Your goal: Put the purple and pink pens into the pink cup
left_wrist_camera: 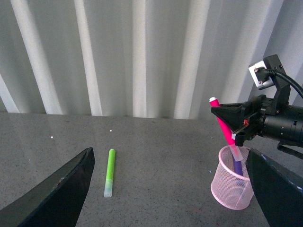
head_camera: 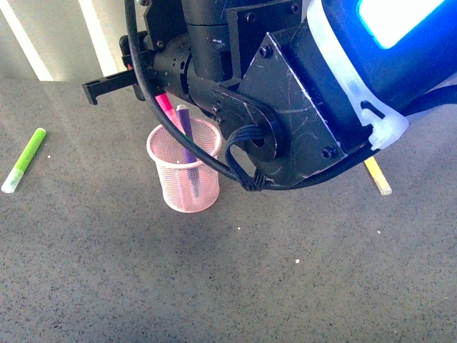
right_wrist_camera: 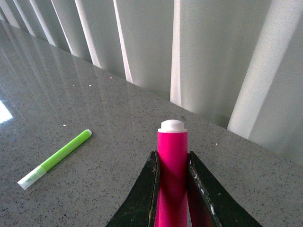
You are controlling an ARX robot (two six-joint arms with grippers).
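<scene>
The pink cup (head_camera: 184, 171) stands upright on the grey table; it also shows in the left wrist view (left_wrist_camera: 232, 185). The purple pen (head_camera: 186, 136) leans inside it, cap down, and shows in the left wrist view (left_wrist_camera: 238, 166). My right gripper (left_wrist_camera: 233, 119) is shut on the pink pen (left_wrist_camera: 223, 126) and holds it tilted above the cup, its clear capped end just inside the rim. The pink pen shows between the jaws in the right wrist view (right_wrist_camera: 172, 161) and in the front view (head_camera: 166, 107). My left gripper (left_wrist_camera: 168, 189) is open and empty, high over the table, left of the cup.
A lime-green marker (head_camera: 24, 159) lies on the table left of the cup, also in the left wrist view (left_wrist_camera: 110, 172) and the right wrist view (right_wrist_camera: 54, 158). A yellow marker (head_camera: 378, 176) lies right of the cup. A ribbed white wall (left_wrist_camera: 142, 56) backs the table.
</scene>
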